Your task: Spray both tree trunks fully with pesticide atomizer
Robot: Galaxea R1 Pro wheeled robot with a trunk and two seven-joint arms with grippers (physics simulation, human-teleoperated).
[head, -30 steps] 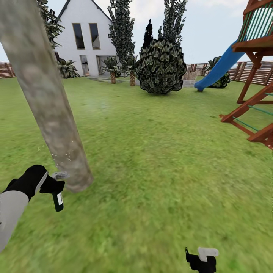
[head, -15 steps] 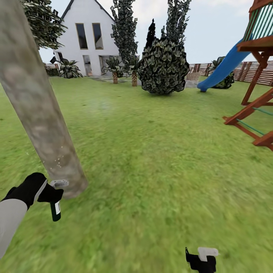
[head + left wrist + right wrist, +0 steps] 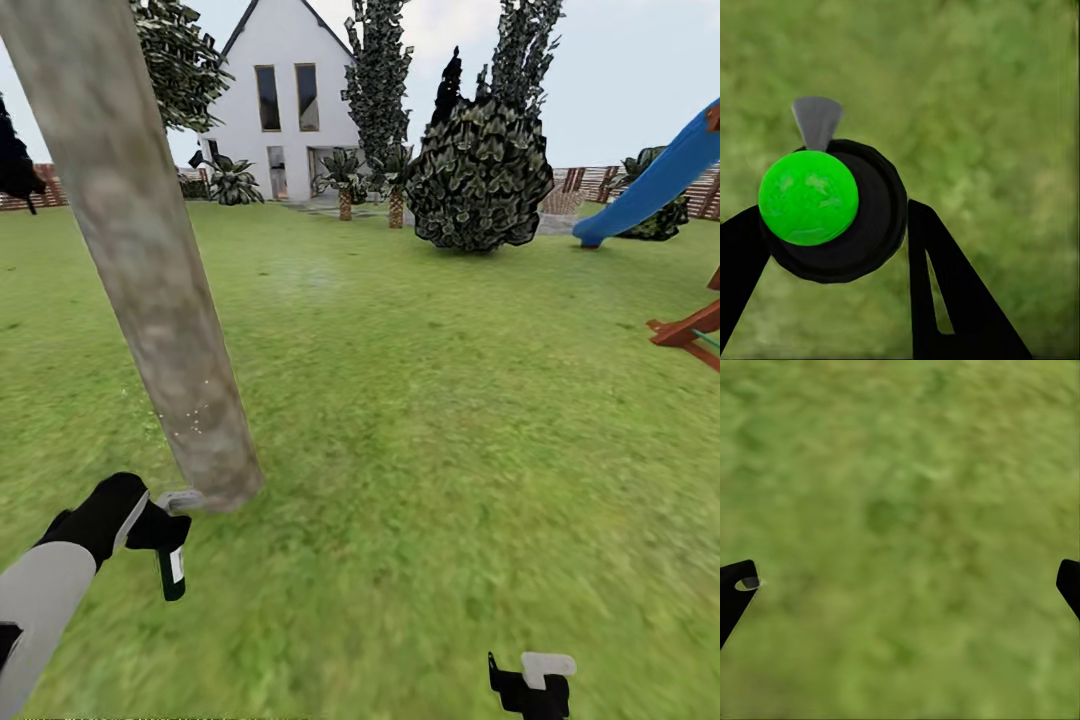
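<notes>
The pesticide atomizer [image 3: 171,560] is already off the floor: it is held in the left pincer [image 3: 150,525], low at the near left of the head view. In the left wrist view the two dark fingers [image 3: 945,285] are seen closed against the black body of the bottle, with its bright green cap [image 3: 808,197] and grey nozzle [image 3: 817,120] over the lawn [image 3: 982,112]. The nozzle end is just beside the foot of the thick tree trunk [image 3: 140,250], which stands at the left and leans across the picture.

A small cluster of whitish specks of pesticide [image 3: 195,420] is seen low on this trunk. The rest of the bark looks bare, so it is judged that the covering of this trunk is only begun. A second thick trunk cannot be made out, and its spraying is judged to remain.

The right pincer [image 3: 530,685] is held low at the near right, spread wide and empty; in the right wrist view grass is seen between its tips [image 3: 735,589].

Far away a white house [image 3: 290,110], a dark round bush [image 3: 480,185] and a blue slide [image 3: 650,185] are seen.
</notes>
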